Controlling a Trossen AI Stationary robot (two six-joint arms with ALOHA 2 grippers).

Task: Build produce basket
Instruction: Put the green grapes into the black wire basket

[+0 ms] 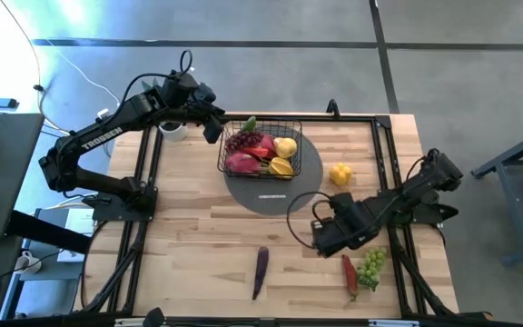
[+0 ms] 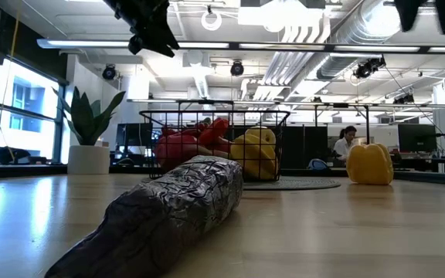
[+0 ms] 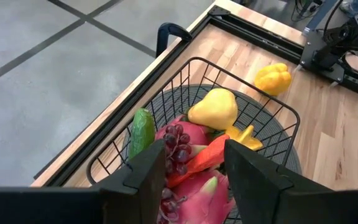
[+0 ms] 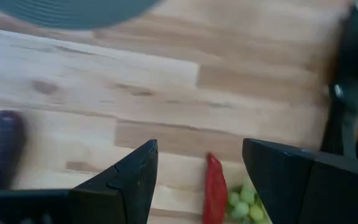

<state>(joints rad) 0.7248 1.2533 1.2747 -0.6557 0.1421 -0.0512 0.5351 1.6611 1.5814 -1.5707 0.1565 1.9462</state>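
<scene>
In the basket (image 1: pixel 295 156), mixed produce (image 1: pixel 260 152).

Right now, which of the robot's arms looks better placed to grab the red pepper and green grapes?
The right. Its open gripper hovers beside the red pepper and green grapes, while the left gripper is over the basket.

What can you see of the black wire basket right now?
The basket is a small rectangular black wire-mesh box with open grid sides, standing upright on the grey round mat at the table's far middle. It holds pink dragon fruit, dark grapes, a cucumber, a red piece and yellow pieces. The left gripper hovers open at its left edge, not touching it.
</scene>
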